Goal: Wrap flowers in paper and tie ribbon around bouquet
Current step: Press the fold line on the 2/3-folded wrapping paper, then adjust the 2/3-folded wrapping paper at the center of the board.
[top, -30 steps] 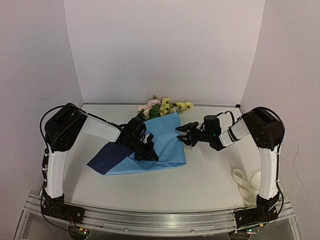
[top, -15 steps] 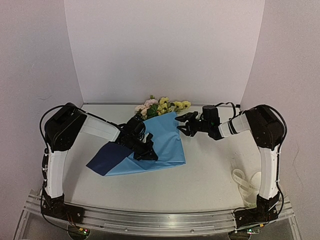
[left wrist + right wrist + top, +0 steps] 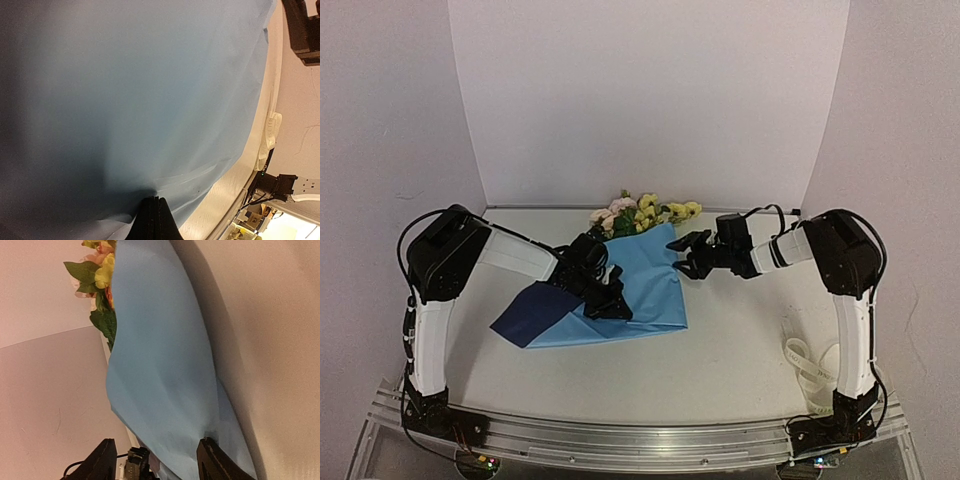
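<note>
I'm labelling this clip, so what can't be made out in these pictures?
- Stems of the flowers: top view, under the paper; only blossoms show.
- The ribbon: top view, partly behind the right arm; full length hidden.
- The left pincer: left wrist view, shut, cut off by the bottom edge; pinching or merely pressing the paper, unclear.

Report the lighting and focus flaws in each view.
Top external: evenly lit and sharp. Left wrist: the paper darkens heavily toward the left edge. Right wrist: the flowers are soft, and the paper casts a shadow on the table.
</note>
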Robot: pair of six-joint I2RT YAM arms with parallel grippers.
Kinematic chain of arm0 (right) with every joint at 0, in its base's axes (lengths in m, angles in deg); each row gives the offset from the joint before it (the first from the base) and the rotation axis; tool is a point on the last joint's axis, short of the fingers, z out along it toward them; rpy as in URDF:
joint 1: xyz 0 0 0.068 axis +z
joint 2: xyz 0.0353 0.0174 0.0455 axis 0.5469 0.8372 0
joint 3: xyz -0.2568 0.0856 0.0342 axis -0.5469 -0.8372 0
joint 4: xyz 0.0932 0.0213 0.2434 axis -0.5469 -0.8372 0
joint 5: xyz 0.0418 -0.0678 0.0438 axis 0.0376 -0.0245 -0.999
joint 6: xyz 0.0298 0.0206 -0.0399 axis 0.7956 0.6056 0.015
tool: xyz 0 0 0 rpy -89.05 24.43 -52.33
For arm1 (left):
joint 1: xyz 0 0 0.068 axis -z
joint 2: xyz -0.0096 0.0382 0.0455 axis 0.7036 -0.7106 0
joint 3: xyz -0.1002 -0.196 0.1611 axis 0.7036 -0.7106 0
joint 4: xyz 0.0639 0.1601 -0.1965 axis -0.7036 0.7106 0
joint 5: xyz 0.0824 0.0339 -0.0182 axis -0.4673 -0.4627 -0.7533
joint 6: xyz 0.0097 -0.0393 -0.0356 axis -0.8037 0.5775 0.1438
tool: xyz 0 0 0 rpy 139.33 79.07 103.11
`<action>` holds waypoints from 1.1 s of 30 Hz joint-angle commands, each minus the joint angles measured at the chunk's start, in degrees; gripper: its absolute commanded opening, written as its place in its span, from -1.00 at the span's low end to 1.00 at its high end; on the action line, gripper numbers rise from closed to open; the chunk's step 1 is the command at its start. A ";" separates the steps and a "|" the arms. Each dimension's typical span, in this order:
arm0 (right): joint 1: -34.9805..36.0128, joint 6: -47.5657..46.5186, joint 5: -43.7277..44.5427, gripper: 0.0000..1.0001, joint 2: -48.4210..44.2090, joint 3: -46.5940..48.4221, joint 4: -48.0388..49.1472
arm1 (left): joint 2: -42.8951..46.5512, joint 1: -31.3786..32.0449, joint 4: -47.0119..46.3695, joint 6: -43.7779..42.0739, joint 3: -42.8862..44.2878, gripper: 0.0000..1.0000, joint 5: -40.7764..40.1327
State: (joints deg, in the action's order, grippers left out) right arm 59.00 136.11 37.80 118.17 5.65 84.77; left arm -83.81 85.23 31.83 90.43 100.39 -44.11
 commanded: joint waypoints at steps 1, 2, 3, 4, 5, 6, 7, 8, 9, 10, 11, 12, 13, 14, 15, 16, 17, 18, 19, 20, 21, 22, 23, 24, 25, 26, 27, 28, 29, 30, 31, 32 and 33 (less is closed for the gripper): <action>0.28 -7.04 4.13 0.25 -6.21 -4.02 -5.84 | -0.24 -1.31 7.17 -1.85 -2.26 -0.99 -6.03; 0.27 -8.59 4.87 0.26 -7.73 -4.56 -8.13 | -0.25 -1.37 7.17 -1.97 -2.41 -0.99 -6.02; 0.26 -10.08 5.58 0.27 -9.18 -5.11 -10.40 | -0.26 -1.45 7.19 -2.10 -2.55 -0.99 -6.01; 0.40 -11.25 5.89 0.27 -10.75 -6.16 -11.73 | -0.23 -1.58 7.27 -2.32 -2.72 -0.99 -6.02; 0.64 -12.25 6.19 0.27 -12.39 -7.48 -12.57 | -0.18 -1.74 7.34 -2.58 -2.88 -1.00 -6.05; 0.97 -13.20 6.43 0.29 -14.23 -8.70 -13.07 | -0.04 -1.91 7.45 -2.92 -3.04 -1.00 -6.08; 1.68 -13.79 6.51 0.30 -15.70 -10.50 -13.24 | 0.02 -2.14 7.64 -3.27 -3.15 -0.99 -6.08; 2.47 -14.37 6.58 0.32 -17.13 -12.24 -13.43 | 0.08 -2.36 7.93 -3.72 -3.22 -0.99 -6.08; 3.54 -15.05 6.98 0.33 -18.42 -13.61 -14.25 | 0.18 -2.60 8.27 -4.26 -3.25 -0.99 -6.08; 4.79 -15.69 7.60 0.34 -19.43 -14.94 -15.49 | 0.27 -2.84 8.53 -4.70 -3.29 -1.00 -6.05; 5.61 -16.14 8.17 0.35 -20.22 -15.78 -16.38 | 0.30 -3.04 8.96 -5.15 -3.32 -1.00 -6.05; 6.72 -16.24 8.78 0.35 -20.75 -17.02 -16.77 | 0.39 -3.33 9.19 -5.60 -3.35 -1.00 -6.06; 8.00 -16.21 9.03 0.35 -21.00 -18.19 -16.89 | 0.38 -3.47 9.53 -6.11 -3.29 -0.99 -5.90; 9.02 -16.17 9.21 0.35 -20.85 -18.53 -17.15 | 0.29 -3.57 10.06 -6.68 -3.10 -1.00 -5.91; 10.44 -16.31 9.52 0.35 -20.55 -18.66 -17.56 | 0.20 -3.77 10.38 -7.09 -3.02 -1.00 -5.94; 11.47 -16.60 10.02 0.34 -20.21 -18.47 -18.33 | 0.16 -3.90 10.71 -7.48 -2.96 -1.00 -5.96; 12.83 -17.03 10.94 0.31 -19.82 -18.18 -19.18 | 0.14 -4.09 11.09 -7.78 -2.88 -0.99 -6.08; 13.89 -17.76 12.15 0.25 -19.63 -17.79 -19.76 | 0.20 -4.27 11.48 -8.09 -2.84 -1.00 -6.27; 15.11 -18.45 12.95 0.20 -19.53 -17.20 -20.59 | 0.30 -4.53 11.64 -8.31 -2.88 -1.00 -6.27; 16.03 -18.78 13.67 0.14 -19.52 -16.64 -20.97 | 0.42 -4.77 11.82 -8.53 -2.81 -0.99 -6.32; 16.75 -19.09 14.39 0.09 -19.57 -16.21 -21.27 | 0.44 -4.94 12.11 -8.79 -2.72 -0.99 -6.44; 17.29 -19.38 15.09 0.05 -19.64 -15.80 -21.72 | 0.45 -5.05 12.47 -9.09 -2.60 -0.99 -6.58; 17.59 -19.73 15.77 0.01 -19.69 -15.26 -22.66 | 0.54 -5.14 12.76 -9.36 -2.50 -1.00 -6.69; 17.85 -20.08 16.37 -0.04 -19.56 -14.68 -23.69 | 0.59 -5.23 12.96 -9.59 -2.45 -1.00 -6.77; 18.07 -20.39 16.96 -0.07 -19.35 -14.04 -24.91 | 0.62 -5.30 13.19 -9.83 -2.38 -1.00 -6.82; 18.33 -20.77 17.84 -0.10 -19.12 -13.38 -26.28 | 0.61 -5.42 13.40 -10.03 -2.31 -1.00 -6.89; 18.64 -21.30 18.91 -0.12 -18.82 -12.53 -28.14 | 0.56 -5.55 13.64 -10.30 -2.19 -1.00 -6.96; 18.90 -22.19 20.24 -0.13 -18.66 -11.82 -29.39 | 0.45 -5.65 14.02 -10.67 -2.02 -1.00 -7.09; 19.03 -22.84 21.33 -0.14 -18.67 -11.05 -30.59 | 0.46 -5.77 14.31 -11.02 -1.88 -1.00 -7.23; 19.06 -23.69 22.84 -0.13 -18.69 -10.28 -31.52 | 0.55 -5.88 14.53 -11.31 -1.73 -1.00 -7.32; 19.07 -24.60 24.26 -0.12 -18.40 -9.16 -32.62 | 0.57 -5.99 14.76 -11.50 -1.65 -1.00 -7.38; 19.07 -25.48 25.05 -0.11 -17.73 -7.91 -33.37 | 0.62 -6.05 14.94 -11.70 -1.53 -1.00 -7.41; 19.07 -26.17 25.24 -0.10 -16.50 -6.57 -34.30 | 0.61 -6.11 15.09 -11.93 -1.37 -1.00 -7.40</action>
State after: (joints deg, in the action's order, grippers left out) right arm 77.62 114.46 56.86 99.07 -6.33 55.71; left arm -82.10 80.47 38.02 81.16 99.74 -43.55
